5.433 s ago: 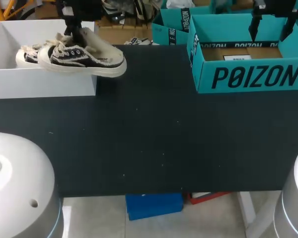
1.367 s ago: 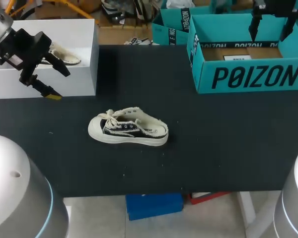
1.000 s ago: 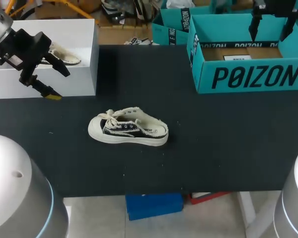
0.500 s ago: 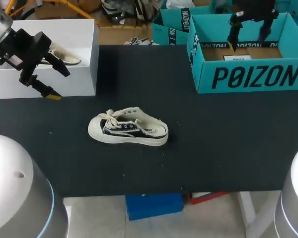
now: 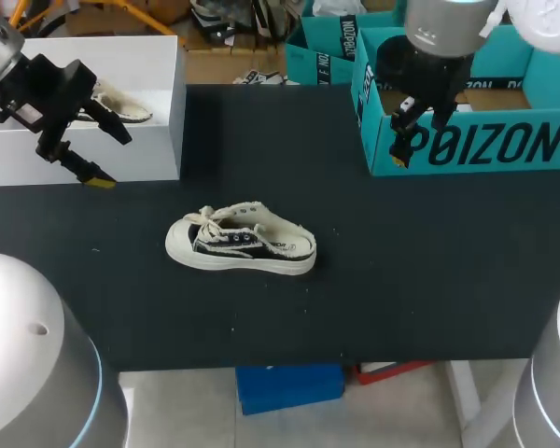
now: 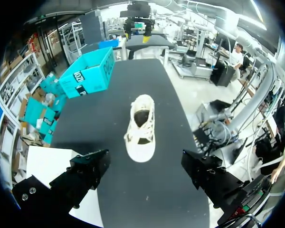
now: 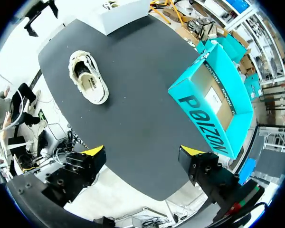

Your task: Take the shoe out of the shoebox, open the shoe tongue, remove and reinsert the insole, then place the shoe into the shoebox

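One mover this half-second: the right gripper [image 5: 420, 140] has swung forward from behind the teal box [image 5: 504, 149] to hang over its front wall, fingers spread. The left gripper [image 5: 107, 159] stays by the white shoebox [image 5: 149, 154], fingers spread too, holding nothing. The shoe [image 5: 241, 245] is unmoved, upright mid-table [image 5: 401, 299], well apart from both boxes and the near edge, with bare dark surface all round. Toe points to my left, heel to my right, so the long axis runs across the table.
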`<state>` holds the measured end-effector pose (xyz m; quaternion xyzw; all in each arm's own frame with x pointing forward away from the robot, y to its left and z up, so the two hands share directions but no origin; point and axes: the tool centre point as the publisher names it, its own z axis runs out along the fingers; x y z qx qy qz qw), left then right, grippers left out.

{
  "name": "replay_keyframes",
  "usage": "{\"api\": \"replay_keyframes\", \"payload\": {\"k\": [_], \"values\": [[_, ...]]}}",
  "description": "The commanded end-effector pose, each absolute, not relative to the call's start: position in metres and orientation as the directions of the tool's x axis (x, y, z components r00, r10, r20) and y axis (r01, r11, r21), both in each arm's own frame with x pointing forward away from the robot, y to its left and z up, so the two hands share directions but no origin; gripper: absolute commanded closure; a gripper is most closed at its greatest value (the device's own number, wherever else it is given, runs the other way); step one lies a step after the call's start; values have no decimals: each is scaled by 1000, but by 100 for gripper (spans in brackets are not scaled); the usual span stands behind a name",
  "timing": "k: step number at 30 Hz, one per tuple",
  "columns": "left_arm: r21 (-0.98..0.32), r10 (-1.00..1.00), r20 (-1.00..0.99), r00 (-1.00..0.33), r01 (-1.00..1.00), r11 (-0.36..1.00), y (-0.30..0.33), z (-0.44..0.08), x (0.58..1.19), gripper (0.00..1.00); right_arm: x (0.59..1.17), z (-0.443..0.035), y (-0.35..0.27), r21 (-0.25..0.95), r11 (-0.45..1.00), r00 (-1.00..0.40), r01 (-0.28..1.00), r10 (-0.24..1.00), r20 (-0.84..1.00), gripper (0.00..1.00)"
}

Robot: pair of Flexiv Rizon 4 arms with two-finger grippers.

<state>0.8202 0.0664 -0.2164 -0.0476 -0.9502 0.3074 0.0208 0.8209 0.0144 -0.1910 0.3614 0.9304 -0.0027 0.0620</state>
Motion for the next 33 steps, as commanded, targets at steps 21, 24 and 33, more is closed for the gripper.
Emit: {"api": "replay_keyframes", "payload": {"k": [21,24,33], "values": [[-586,103,6,-995,80,806,67,-217,819,0,813,-218,44,445,848,-890,290,410,-201,0],[-586,103,6,-995,80,806,67,-217,819,0,816,-230,62,504,826,-896,253,396,-200,0],[-586,103,6,-995,80,806,67,-217,819,0,819,-264,99,623,761,-917,178,358,-176,0]]}}
